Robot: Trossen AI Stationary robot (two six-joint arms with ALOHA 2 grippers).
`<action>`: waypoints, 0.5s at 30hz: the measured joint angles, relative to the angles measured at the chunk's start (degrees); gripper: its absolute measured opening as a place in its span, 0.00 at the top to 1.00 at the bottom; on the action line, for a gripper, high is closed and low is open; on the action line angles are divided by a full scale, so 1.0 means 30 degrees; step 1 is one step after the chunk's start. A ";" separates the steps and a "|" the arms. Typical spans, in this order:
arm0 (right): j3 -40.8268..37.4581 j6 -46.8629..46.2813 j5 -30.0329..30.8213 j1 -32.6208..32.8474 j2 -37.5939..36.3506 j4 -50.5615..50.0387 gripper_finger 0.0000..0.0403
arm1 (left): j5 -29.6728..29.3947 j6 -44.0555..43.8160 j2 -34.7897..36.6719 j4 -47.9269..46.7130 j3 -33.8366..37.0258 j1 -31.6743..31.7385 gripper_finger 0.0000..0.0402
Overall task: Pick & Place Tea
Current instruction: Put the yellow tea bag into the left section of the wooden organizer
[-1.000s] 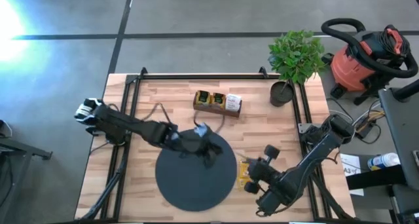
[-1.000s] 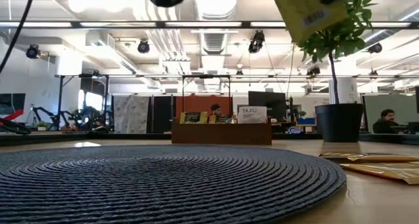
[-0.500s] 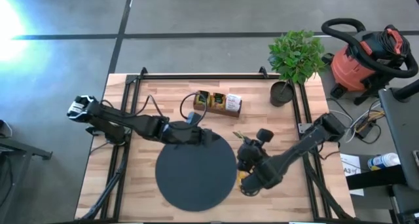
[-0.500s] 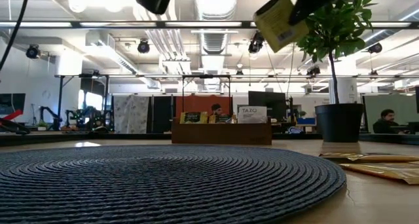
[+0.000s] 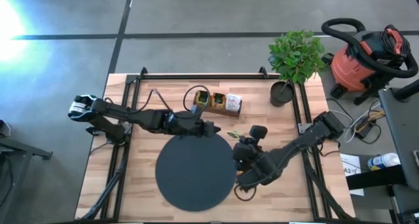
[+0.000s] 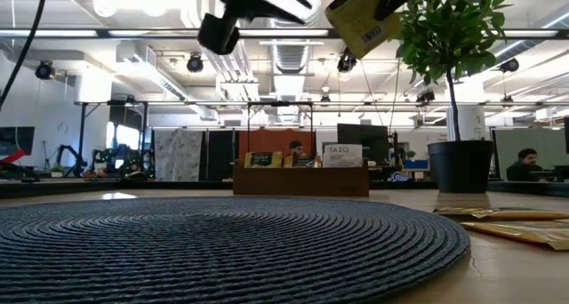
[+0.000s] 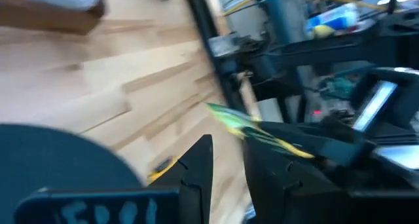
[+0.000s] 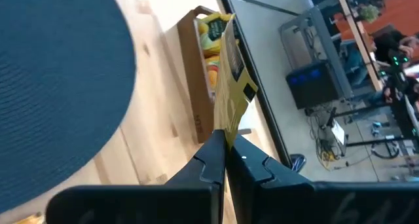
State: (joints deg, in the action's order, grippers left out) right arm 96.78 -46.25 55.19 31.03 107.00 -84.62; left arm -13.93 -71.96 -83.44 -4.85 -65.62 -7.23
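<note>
A tea sachet (image 8: 230, 86), yellow with a dark mark, stands pinched by one edge in the right hand (image 8: 224, 145), whose fingers are clamped together on it. In the high view the right hand (image 5: 239, 140) hangs just past the disc (image 5: 195, 171) on its far right side, the sachet (image 5: 234, 133) sticking out toward the tray (image 5: 218, 102). Held by the edge, the sachet keeps most of its flat body free, likely so it can be slid upright among the sachets already standing in the tray.

The left hand (image 5: 211, 128) hovers at the disc's far rim, just beside the held sachet, fingers apart and empty; in its wrist view the sachet (image 7: 252, 126) lies just ahead of them (image 7: 200, 160). That suggests a hand-over, or a steadying grip, is being set up. In the low view the sachet (image 6: 360, 18) hangs high above the disc, tilted, with the left hand (image 6: 258, 0) near it.

More sachets (image 6: 511, 224) lie flat on the tabletop (image 5: 124, 165) to the right of the disc, not yet moved.

Compared with a second ago, the right hand has come from the disc's near right side, by the loose sachets, up toward its far side and the tray, carrying the sachet. The left hand has moved from over the disc's far part out to its rim to meet it.
</note>
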 joint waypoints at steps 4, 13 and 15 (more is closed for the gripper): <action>-0.0118 0.0002 0.0213 -0.0422 0.0000 -0.0251 0.98 | 0.0000 -0.0235 0.0030 0.1669 0.0006 0.0210 0.80; -0.0214 0.1446 0.2540 -0.1384 -0.0007 -0.0829 0.98 | 0.0189 -0.8380 0.0036 0.1627 0.0270 0.1146 0.80; -0.0214 0.2022 0.2613 -0.1638 -0.0007 -0.0829 0.98 | 0.0197 -0.9157 0.0030 0.1599 0.0290 0.1139 0.80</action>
State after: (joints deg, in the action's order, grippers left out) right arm 96.14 -40.18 63.02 26.11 106.98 -87.11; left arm -13.34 -99.43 -83.35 -0.06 -64.75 -3.81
